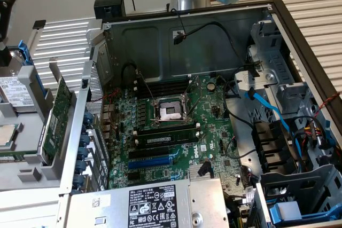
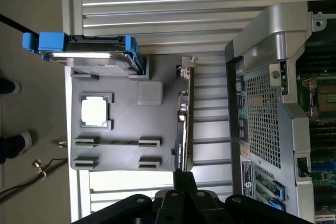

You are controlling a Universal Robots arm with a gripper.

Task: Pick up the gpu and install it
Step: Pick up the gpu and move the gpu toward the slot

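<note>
Fingers (image 2: 185, 183) sit closest to the wrist camera, pressed together on nothing, their tips aimed toward the gpu (image 2: 183, 124). That card stands on edge in a slot of the grey tray (image 2: 121, 153) on the worktop (image 2: 210, 3), just outside the case (image 1: 160, 41) on the exterior view's left. I judge this the approach stage of the pick; nothing is installed, and the blue slot (image 1: 155, 160) on the motherboard (image 1: 214, 126) is bare. A grasp calls for spreading the fingers and lining them up across the card's thin top edge.
</note>
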